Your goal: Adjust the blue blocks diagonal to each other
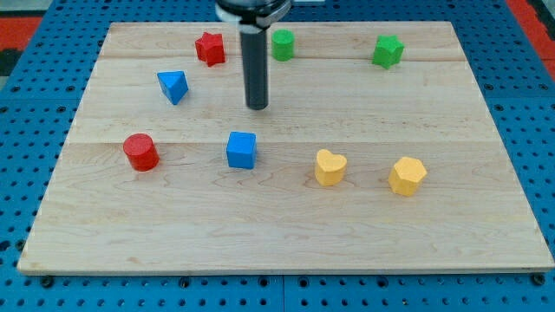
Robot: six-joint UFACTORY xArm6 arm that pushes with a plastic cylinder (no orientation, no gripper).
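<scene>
- Camera view: a wooden board lies on a blue pegboard; the blue cube near its middle serves as landmark.
- My tip stands clear of the blue cube, just toward the view's top and slightly right; it touches no block. The arm ends in a plain rod, so no jaws exist to open or close.
- Blue triangular block: up-left of the cube, well apart.
- Red cylinder: left of the cube.
- Red star block: toward the top, slightly left.
- Green cylinder: toward the top, slightly right.
- Green star block: far up-right.
- Yellow heart block: right, slightly lower.
- Yellow hexagonal block: farther right.
</scene>
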